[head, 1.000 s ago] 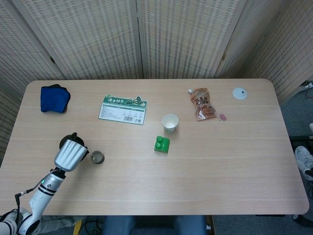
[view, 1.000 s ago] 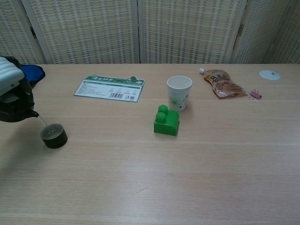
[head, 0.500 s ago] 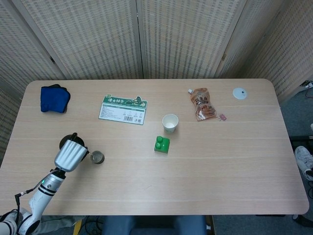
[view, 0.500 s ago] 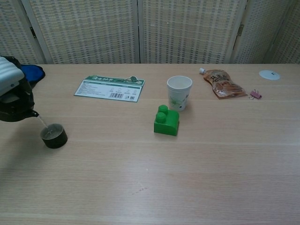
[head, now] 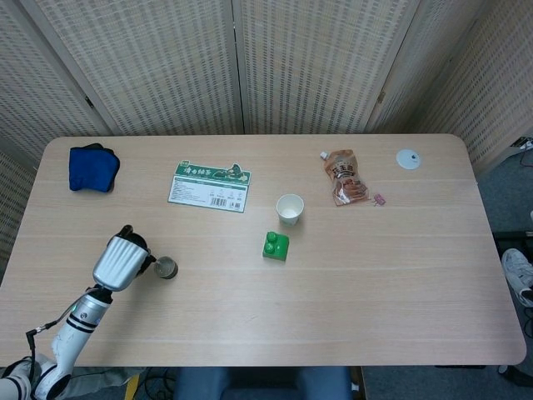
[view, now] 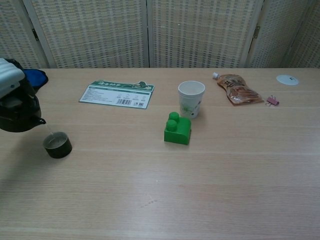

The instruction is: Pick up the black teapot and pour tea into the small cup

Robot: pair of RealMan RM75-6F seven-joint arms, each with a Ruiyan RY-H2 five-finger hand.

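Observation:
My left hand grips the black teapot at the table's near left and holds it above the surface. The pot leans toward the small dark cup, its spout just above the cup's left rim. A thin stream runs from the spout into the cup, which holds liquid. In the head view the hand covers most of the pot. My right hand appears in neither view.
A green brick and a white paper cup stand mid-table. A green-white card lies behind the cup, a blue cloth at the far left, a snack pouch and white disc at the far right.
The teapot has risen slightly and shifted a little toward the cup; the stream still runs into it. Nothing else has moved.

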